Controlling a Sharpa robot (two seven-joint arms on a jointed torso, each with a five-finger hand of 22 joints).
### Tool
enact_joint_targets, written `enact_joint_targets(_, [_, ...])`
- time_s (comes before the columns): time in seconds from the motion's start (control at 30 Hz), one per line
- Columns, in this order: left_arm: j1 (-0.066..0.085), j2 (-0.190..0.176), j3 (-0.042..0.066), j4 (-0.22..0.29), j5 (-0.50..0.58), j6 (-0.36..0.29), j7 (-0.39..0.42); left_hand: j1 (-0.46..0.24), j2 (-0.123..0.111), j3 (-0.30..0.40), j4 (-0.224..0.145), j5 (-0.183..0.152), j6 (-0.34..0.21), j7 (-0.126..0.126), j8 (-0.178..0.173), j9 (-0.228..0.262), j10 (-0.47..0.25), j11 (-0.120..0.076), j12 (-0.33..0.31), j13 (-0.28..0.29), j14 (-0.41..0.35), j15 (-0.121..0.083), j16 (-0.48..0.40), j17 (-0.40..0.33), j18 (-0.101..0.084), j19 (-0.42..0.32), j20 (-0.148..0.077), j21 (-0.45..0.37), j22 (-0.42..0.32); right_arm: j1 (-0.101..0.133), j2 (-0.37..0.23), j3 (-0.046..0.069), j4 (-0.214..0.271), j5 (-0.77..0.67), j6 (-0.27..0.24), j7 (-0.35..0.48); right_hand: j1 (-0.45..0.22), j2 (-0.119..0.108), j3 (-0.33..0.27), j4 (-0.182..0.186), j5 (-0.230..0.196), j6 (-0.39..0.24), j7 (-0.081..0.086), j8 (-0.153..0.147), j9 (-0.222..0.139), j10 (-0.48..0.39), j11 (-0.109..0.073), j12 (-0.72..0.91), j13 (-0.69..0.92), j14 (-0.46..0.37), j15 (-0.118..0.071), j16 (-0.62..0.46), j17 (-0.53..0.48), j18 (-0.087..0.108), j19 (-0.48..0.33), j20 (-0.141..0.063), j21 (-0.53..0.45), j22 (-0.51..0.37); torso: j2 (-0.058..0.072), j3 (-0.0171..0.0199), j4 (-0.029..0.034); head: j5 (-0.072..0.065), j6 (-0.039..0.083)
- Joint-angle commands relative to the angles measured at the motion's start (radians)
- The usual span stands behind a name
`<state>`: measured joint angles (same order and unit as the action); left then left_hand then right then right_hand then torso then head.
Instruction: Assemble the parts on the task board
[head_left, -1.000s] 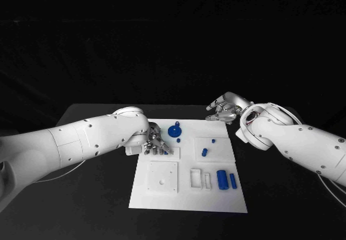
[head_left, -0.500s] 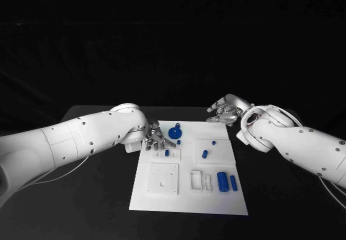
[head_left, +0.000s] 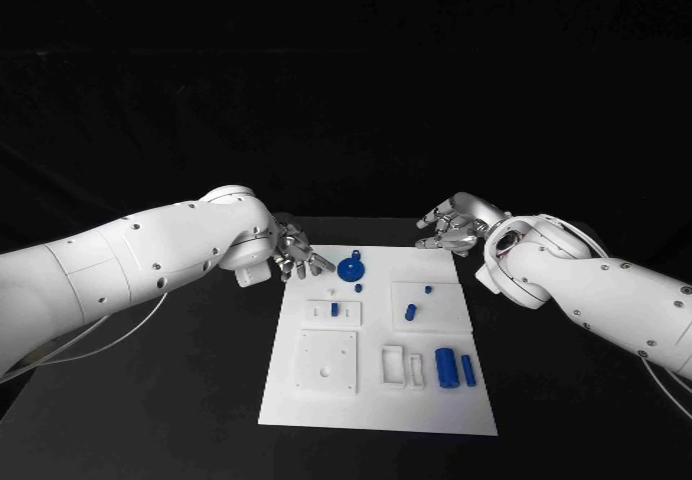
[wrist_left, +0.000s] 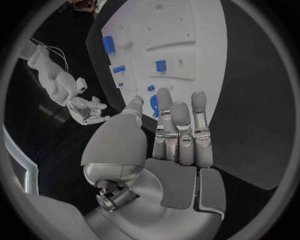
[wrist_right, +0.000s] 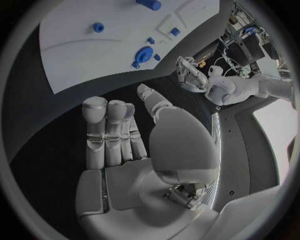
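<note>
Task board (head_left: 378, 395): white rectangular plate, flat on the black table in front of me, long side running away from me. Raised white blocks on it with holes and slots. Parts all blue: round disc part (head_left: 351, 266) near the far edge, small peg (head_left: 335, 310) upright in the left block, two small pegs (head_left: 410, 311) on the right block, a fat cylinder (head_left: 446, 364) and a slimmer one (head_left: 467, 366) side by side nearer me on the right.

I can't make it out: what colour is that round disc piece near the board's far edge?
The round disc piece is blue, clearest in the head view.
</note>
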<state>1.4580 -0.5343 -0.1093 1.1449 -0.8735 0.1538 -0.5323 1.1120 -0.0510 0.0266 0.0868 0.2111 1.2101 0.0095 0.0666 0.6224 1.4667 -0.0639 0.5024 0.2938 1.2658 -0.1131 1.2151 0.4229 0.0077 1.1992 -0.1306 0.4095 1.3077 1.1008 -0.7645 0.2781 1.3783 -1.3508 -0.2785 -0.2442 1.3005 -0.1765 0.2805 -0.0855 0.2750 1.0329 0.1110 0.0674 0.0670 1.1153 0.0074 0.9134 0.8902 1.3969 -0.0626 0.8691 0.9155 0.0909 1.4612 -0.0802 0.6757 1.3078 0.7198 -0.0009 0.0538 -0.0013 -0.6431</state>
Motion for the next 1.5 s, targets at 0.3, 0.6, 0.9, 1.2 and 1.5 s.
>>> enact_joint_targets(0.3, [0.02, 0.06, 0.005, -0.146, -0.046, -0.047, 0.058, 0.003, -0.003, -0.003, 0.0, -0.02, -0.06, 0.035, -0.001, -0.302, 0.032, 0.021, -0.016, 0.019, -0.001, 0.012, 0.007, -0.02, -0.003, 0.017, 0.011, -0.032, 0.019, -0.001, 0.002, 0.001, -0.001, -0.001, -0.008, 0.01, -0.007, 0.002, 0.001, 0.006, 0.006, 0.004, 0.001, -0.005, -0.001, -0.001, -0.004, 0.002, -0.002, 0.005, -0.004, -0.007, 0.0, 0.008, 0.024, -0.004, -0.003, 0.078, 0.005, 0.0005, -0.0034, 0.005, 0.006])
enact_joint_targets(0.6, [0.017, 0.111, 0.004, -0.241, -0.071, -0.034, 0.082, 0.004, -0.006, -0.005, 0.003, -0.024, -0.073, 0.041, -0.002, -0.354, 0.028, 0.025, -0.021, 0.024, -0.007, 0.015, 0.008, -0.028, -0.003, 0.017, 0.013, -0.04, 0.019, -0.001, 0.002, 0.004, 0.005, 0.0, -0.011, 0.01, -0.007, 0.002, 0.001, 0.006, 0.006, 0.004, 0.001, -0.005, -0.001, -0.001, -0.004, 0.002, -0.002, 0.005, -0.004, -0.007, 0.0, 0.008, 0.024, -0.004, -0.003, 0.078, 0.01, -0.0002, -0.0025, 0.008, 0.007])
enact_joint_targets(0.9, [0.001, 0.151, -0.004, -0.314, -0.077, 0.002, 0.094, 0.001, -0.02, 0.003, 0.023, -0.033, -0.082, 0.045, -0.001, -0.38, 0.024, 0.027, -0.022, 0.029, -0.009, 0.017, 0.01, -0.032, -0.001, 0.017, 0.016, -0.044, 0.02, -0.001, 0.01, 0.028, 0.005, -0.002, -0.012, 0.01, -0.007, 0.002, 0.001, 0.006, 0.006, 0.004, 0.001, -0.005, -0.001, -0.001, -0.004, 0.002, -0.002, 0.005, -0.004, -0.007, 0.0, 0.008, 0.024, -0.004, -0.003, 0.078, 0.02, 0.0023, -0.0033, 0.008, 0.009])
enact_joint_targets(1.2, [-0.023, 0.18, -0.011, -0.371, -0.067, 0.033, 0.106, -0.024, -0.03, 0.008, 0.048, -0.044, -0.082, 0.044, 0.0, -0.381, 0.019, 0.028, -0.02, 0.031, -0.012, 0.018, 0.013, -0.034, -0.002, 0.015, 0.016, -0.045, 0.02, 0.0, 0.014, 0.04, 0.01, -0.004, -0.012, 0.01, -0.006, 0.002, 0.003, 0.006, 0.007, 0.004, 0.001, -0.005, -0.001, -0.001, -0.004, 0.001, -0.004, 0.007, -0.004, -0.008, 0.0, 0.008, 0.025, -0.004, -0.004, 0.078, 0.03, 0.0033, -0.0067, 0.008, 0.02])
enact_joint_targets(1.5, [-0.041, 0.2, -0.013, -0.408, -0.027, 0.029, 0.125, -0.046, -0.042, 0.021, 0.084, -0.091, -0.085, 0.044, 0.0, -0.379, 0.017, 0.029, -0.018, 0.032, -0.014, 0.019, 0.014, -0.036, -0.001, 0.015, 0.017, -0.045, 0.02, 0.0, 0.017, 0.047, 0.014, -0.007, -0.012, 0.009, -0.006, 0.002, 0.003, 0.006, 0.007, 0.004, 0.001, -0.005, -0.001, -0.001, -0.004, 0.001, -0.004, 0.007, -0.004, -0.008, 0.0, 0.008, 0.025, -0.004, -0.004, 0.078, 0.037, 0.002, -0.0085, 0.007, 0.025])
